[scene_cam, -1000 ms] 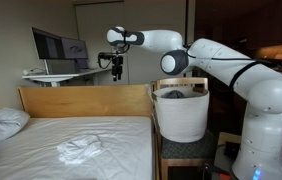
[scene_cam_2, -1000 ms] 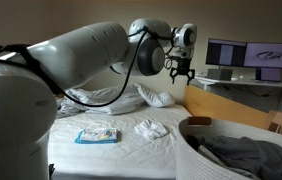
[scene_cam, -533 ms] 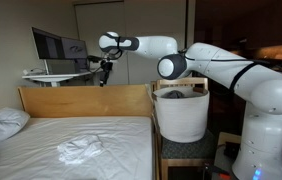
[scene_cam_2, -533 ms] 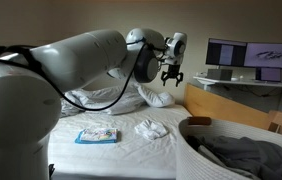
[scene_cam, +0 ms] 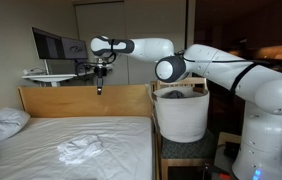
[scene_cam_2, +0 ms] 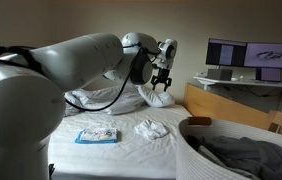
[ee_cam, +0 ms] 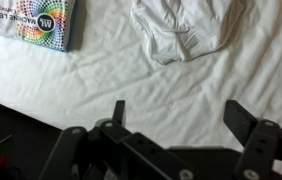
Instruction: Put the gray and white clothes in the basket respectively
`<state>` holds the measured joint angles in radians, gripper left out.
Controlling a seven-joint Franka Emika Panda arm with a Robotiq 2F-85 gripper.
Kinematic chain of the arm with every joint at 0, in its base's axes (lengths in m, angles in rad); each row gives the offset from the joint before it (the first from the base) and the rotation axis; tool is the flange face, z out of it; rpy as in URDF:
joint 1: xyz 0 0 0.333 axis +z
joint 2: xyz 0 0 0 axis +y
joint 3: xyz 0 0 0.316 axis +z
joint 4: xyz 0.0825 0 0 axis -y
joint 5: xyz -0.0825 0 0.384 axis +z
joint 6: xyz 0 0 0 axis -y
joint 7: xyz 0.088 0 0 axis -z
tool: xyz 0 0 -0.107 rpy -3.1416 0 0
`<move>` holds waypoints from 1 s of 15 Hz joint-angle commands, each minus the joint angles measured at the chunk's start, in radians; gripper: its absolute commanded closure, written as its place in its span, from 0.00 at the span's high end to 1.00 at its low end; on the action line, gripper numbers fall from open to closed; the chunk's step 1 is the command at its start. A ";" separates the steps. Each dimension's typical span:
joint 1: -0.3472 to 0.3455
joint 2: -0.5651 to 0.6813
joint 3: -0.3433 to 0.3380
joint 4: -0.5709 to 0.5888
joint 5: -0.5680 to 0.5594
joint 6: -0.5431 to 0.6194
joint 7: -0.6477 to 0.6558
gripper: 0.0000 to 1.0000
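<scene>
While gray cloth (scene_cam_2: 243, 155) lies in the basket (scene_cam: 181, 120), the gripper (scene_cam_2: 160, 87) hangs spread.

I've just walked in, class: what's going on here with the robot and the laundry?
The robot arm reaches out over the bed, and its gripper hangs above it, open and empty. The gray cloth already lies in the basket. The white cloth lies crumpled on the bed, untouched, near a book. So half the job looks done; the white one is not yet picked up.
</scene>
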<state>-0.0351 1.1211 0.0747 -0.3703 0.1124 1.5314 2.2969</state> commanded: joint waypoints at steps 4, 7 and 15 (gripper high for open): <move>0.000 0.001 0.000 0.000 0.000 0.000 -0.009 1.00; 0.014 0.054 -0.007 0.009 0.003 0.082 0.075 1.00; 0.075 0.243 0.000 0.017 0.005 0.470 0.098 1.00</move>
<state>0.0199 1.3121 0.0733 -0.3711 0.1131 1.9076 2.3680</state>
